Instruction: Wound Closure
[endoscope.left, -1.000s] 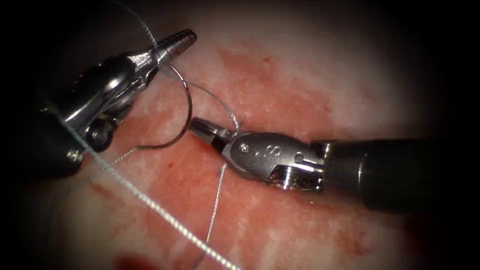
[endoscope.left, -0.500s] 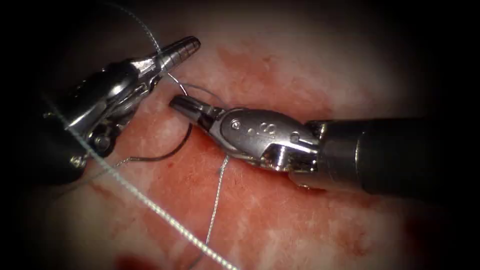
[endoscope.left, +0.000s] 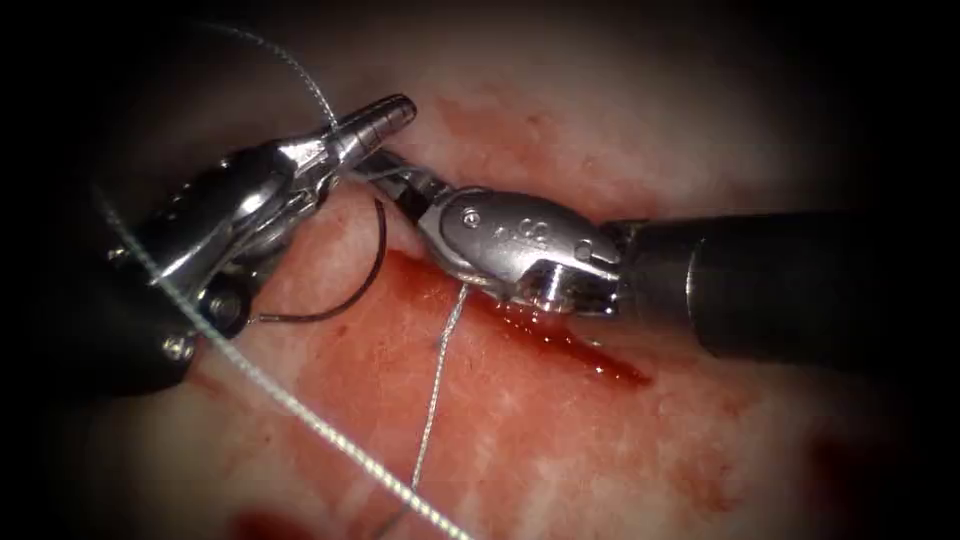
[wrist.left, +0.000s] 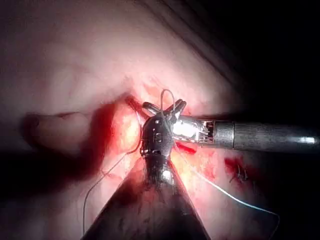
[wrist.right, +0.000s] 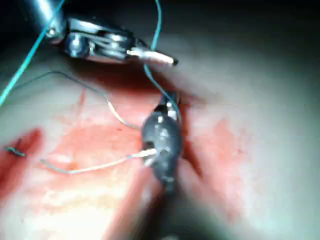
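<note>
Holding the needle (endoscope.left: 352, 290) near its upper end, the left tool (endoscope.left: 385, 118) has its jaws closed on the steel; the rest of the curve hangs free below the jaws, over the tissue (endoscope.left: 620, 130) on the left of the cut (endoscope.left: 560, 340), and no part of it is in the tissue. The right tool (endoscope.left: 385, 170) has moved up and to the left over the last second, from the lower part of the needle's curve to a spot just under the left tool's tip, where its jaws now sit at the needle or the thread (endoscope.left: 432, 400); whether they are open or shut cannot be told.

As for progress, thread already runs out of the tissue beside the cut, so at least one pass looks done, yet the cut to the right lies open with red fluid (endoscope.left: 570, 345) pooled in it, so most of the closing seems left.

Loose thread crosses the left tool's shaft and arcs above its tip, where it could snag either tool.
</note>
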